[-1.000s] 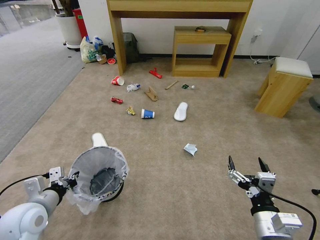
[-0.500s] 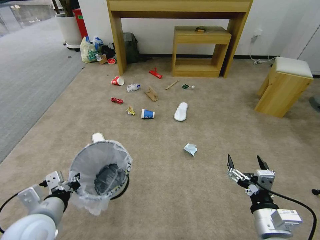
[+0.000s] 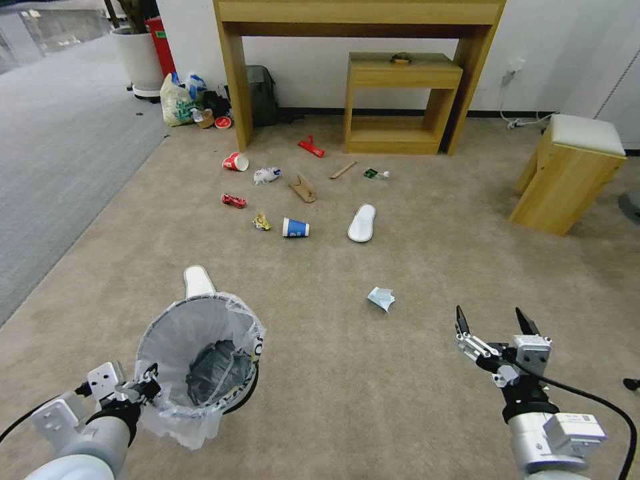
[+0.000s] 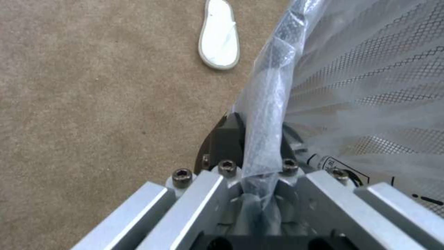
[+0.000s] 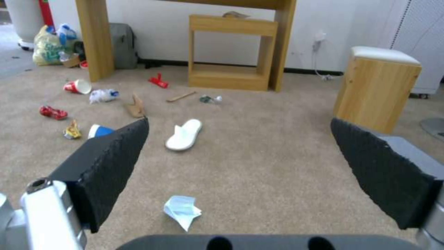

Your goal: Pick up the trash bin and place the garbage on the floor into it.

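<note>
Nearby, left gripper [image 3: 148, 385] jaws pinch the trash bin [image 3: 200, 357] rim beside a slipper [image 3: 197, 280]; right gripper [image 3: 493, 323] jaws gape empty.

Bright, even light; soft shadows; edges warped

Matt short-pile floor [image 3: 413, 400]; thin glossy plastic lining black mesh trash bin [image 3: 200, 333]; pale smooth wood table [image 3: 360, 13]; textured rubber pincer pads [image 5: 116, 166].
</note>
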Robot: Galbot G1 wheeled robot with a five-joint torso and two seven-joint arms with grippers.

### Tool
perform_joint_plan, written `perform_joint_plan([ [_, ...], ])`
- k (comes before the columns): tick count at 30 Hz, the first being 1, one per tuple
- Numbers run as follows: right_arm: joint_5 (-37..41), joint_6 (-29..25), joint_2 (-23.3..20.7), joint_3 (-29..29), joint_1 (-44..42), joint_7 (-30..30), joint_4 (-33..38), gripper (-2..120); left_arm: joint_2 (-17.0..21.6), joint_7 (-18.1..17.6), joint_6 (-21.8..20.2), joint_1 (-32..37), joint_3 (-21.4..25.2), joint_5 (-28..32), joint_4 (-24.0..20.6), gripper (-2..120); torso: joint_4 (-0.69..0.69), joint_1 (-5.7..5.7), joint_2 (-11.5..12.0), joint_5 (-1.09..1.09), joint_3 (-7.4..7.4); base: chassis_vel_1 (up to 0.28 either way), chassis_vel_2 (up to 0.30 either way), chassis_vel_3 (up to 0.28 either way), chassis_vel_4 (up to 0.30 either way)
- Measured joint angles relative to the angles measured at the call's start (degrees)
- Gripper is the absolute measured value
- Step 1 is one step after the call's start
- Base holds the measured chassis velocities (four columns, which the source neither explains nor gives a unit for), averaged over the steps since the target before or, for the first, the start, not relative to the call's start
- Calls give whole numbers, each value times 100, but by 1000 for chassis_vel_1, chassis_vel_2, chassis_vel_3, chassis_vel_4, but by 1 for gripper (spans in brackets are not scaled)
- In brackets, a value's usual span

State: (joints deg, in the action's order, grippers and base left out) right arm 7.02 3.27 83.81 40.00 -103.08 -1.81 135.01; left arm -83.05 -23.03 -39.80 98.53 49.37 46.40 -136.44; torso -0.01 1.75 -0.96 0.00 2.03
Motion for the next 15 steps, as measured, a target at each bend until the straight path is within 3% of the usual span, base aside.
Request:
perform_joint_plan([
  [10, 17, -15, -11, 12, 1, -4, -19, 100, 32, 100, 1, 29, -29, -92, 19, 0, 0, 0, 0, 0, 0, 0, 0, 0, 0],
  [15, 19, -30, -6, 18, -11, -4, -22, 100, 29, 176, -20, 21, -61, -122, 15, 0, 0, 0, 0, 0, 0, -77, 65, 64, -60],
])
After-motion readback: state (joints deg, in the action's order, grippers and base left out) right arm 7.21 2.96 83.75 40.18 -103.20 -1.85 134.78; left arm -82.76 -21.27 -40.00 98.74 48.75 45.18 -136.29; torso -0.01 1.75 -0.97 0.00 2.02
